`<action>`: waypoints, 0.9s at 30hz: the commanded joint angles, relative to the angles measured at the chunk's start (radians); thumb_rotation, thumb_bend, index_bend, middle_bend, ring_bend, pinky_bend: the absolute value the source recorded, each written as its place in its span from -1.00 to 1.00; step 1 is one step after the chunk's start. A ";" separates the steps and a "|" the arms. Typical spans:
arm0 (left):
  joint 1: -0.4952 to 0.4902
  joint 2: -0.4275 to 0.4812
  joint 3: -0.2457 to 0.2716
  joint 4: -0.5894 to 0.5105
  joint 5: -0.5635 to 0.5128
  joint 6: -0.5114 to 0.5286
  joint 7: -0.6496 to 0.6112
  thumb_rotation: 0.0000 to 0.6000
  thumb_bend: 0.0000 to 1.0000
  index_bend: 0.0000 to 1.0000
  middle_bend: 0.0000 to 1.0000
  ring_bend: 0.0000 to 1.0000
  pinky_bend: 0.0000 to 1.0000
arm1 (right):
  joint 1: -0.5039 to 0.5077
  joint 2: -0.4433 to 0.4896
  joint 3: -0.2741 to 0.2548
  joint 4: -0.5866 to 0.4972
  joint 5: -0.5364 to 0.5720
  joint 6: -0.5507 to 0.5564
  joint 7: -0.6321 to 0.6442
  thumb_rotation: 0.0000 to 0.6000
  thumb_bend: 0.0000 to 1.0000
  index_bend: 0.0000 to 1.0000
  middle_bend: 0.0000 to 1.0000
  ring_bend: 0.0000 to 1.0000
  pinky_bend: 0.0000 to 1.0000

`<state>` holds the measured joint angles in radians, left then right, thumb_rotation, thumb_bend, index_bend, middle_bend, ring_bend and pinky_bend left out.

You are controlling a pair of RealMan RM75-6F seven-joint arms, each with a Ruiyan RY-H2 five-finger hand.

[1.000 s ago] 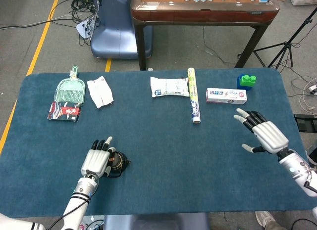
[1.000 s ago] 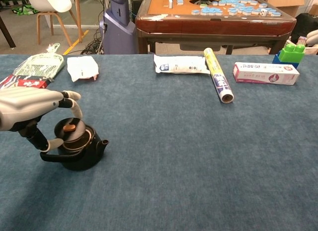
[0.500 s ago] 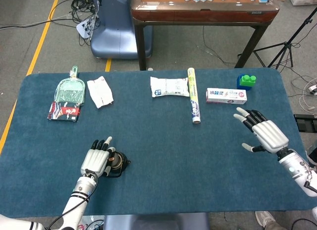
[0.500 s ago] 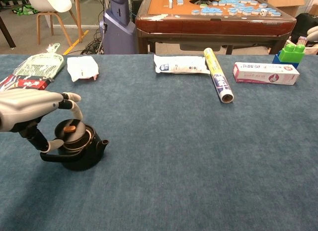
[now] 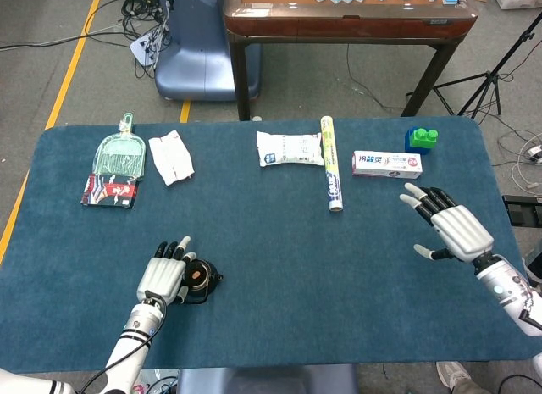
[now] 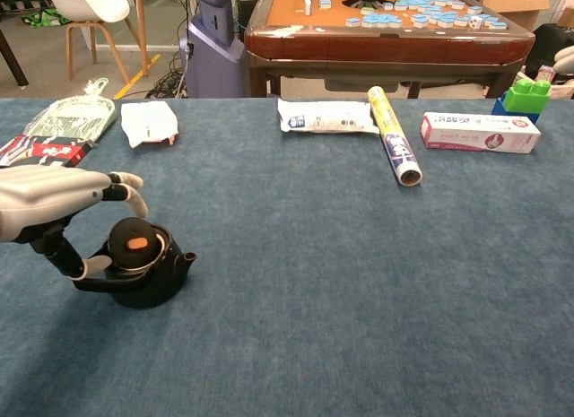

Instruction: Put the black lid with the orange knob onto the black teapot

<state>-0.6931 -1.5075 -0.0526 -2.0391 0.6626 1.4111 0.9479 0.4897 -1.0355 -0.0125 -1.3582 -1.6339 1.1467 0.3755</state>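
Note:
The black teapot stands near the table's front left, also seen from the head view as the teapot. The black lid with the orange knob lies on the teapot's opening, a little tilted. My left hand hovers just left of and above the lid, with the fingers arched over it and a gap between. The thumb sits beside the pot's left side. In the head view my left hand lies left of the lid. My right hand hangs open at the right with its fingers spread.
Along the far side lie a green dustpan, a red packet, a white pouch, a white wipes pack, a foil roll, a toothpaste box and green-blue bricks. A mahjong table stands beyond.
The lid has sunk down onto the teapot's opening. My left hand has let go of it and opened slightly. The right hand has not moved.

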 commanded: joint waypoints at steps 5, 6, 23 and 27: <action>-0.001 -0.005 -0.003 0.001 0.003 0.001 -0.002 1.00 -0.28 -0.69 -1.00 -1.00 -1.00 | -0.003 -0.004 -0.002 0.008 0.001 -0.001 0.003 1.00 -0.49 -0.98 -1.00 -1.00 -1.00; -0.001 -0.005 -0.004 0.002 0.004 0.000 -0.003 1.00 -0.28 -0.70 -1.00 -1.00 -1.00 | -0.003 -0.005 -0.002 0.010 0.001 -0.001 0.004 1.00 -0.49 -0.98 -1.00 -1.00 -1.00; 0.025 0.051 0.022 -0.107 0.019 0.060 0.020 1.00 -0.26 -0.78 -1.00 -1.00 -1.00 | 0.018 -0.018 0.007 0.023 0.004 -0.025 0.009 1.00 -0.49 -0.98 -1.00 -1.00 -1.00; 0.022 0.039 0.027 -0.121 -0.025 0.085 0.063 1.00 -0.06 -0.82 -1.00 -1.00 -1.00 | 0.024 -0.016 0.010 0.019 0.005 -0.029 0.007 1.00 -0.49 -0.98 -1.00 -1.00 -1.00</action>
<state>-0.6697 -1.4629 -0.0286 -2.1530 0.6511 1.4842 0.9968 0.5130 -1.0519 -0.0028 -1.3383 -1.6293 1.1178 0.3812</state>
